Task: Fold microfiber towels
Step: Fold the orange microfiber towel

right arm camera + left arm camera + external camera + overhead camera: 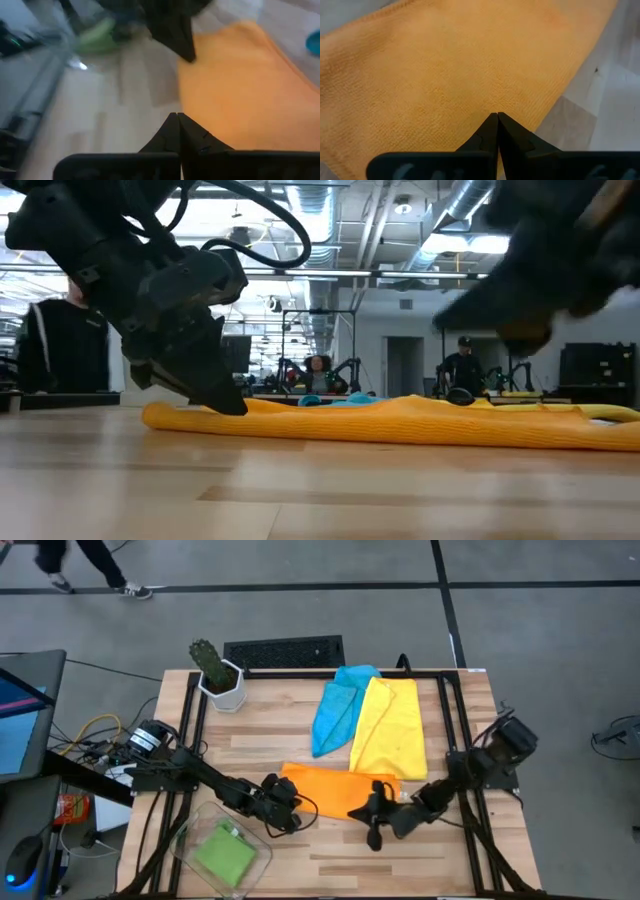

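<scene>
Orange towel (pixel 330 788) flat on wooden table (pixel 450 850); people, possibly seated, behind.

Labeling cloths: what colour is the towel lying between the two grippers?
Orange towel; shows best in the high view.

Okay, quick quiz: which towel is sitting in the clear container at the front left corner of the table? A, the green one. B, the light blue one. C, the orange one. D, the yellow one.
A: in the high view the folded green towel lies inside the clear container, while the orange towel, yellow towel and light blue towel lie on the table top.
</scene>
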